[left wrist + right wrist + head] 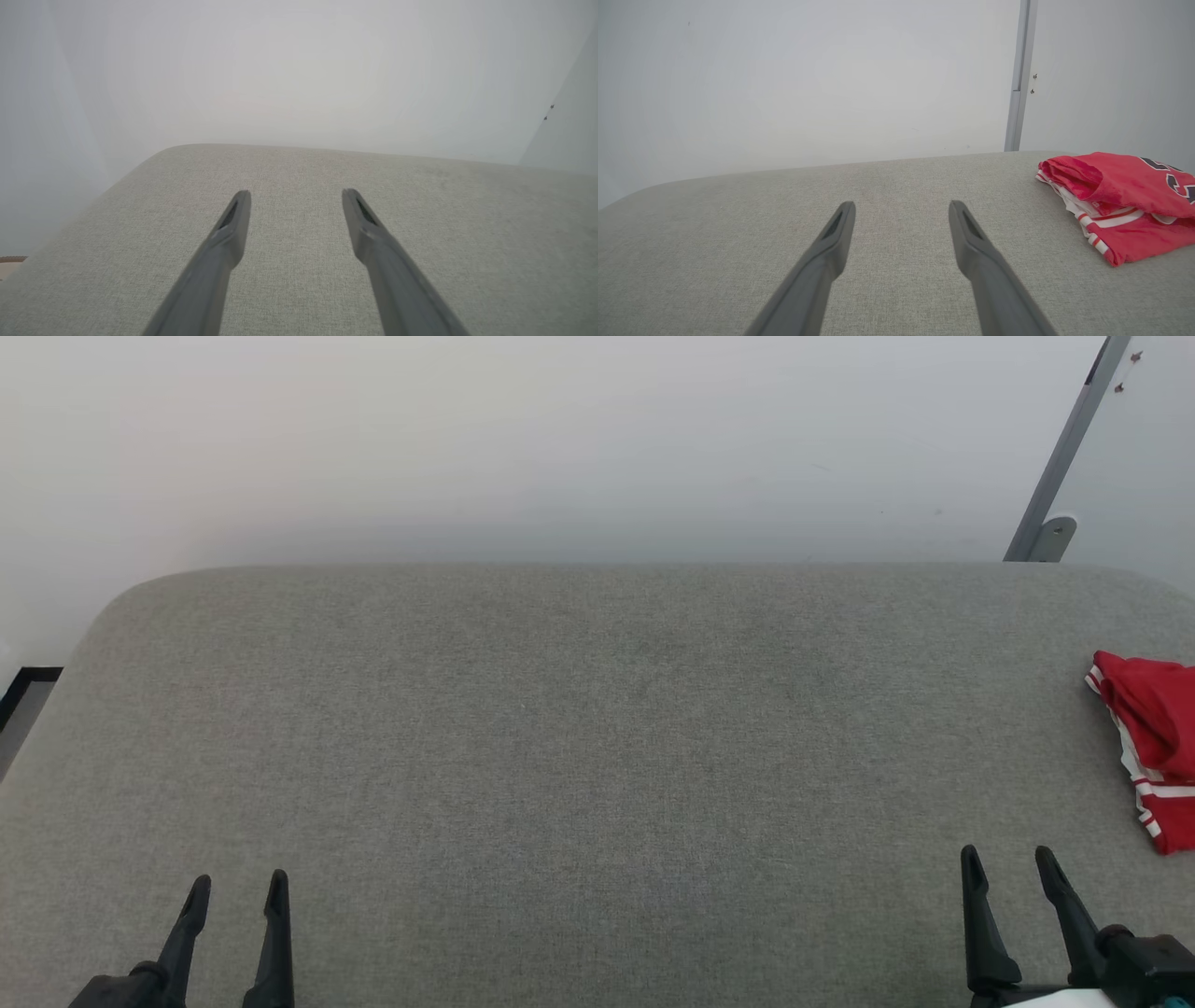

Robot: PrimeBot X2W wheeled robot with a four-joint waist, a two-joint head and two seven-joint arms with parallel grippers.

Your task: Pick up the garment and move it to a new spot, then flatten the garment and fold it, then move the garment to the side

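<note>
The right end effector (1007, 852) and left end effector (239, 877) are hovering spread and empty above the grey surface (597, 728). The garment (1115, 186) is lying loosely folded ahead-right of the right end effector. It is likely soft, light and limp, so pinch a layered edge. It is red with white-striped trim and dark lettering.

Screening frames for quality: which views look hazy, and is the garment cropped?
Head view: evenly lit, sharp; the garment is cropped at the right edge. Left wrist view: milky haze over the wall, left gripper soft. Right wrist view: clearer; garment cropped too.
</note>
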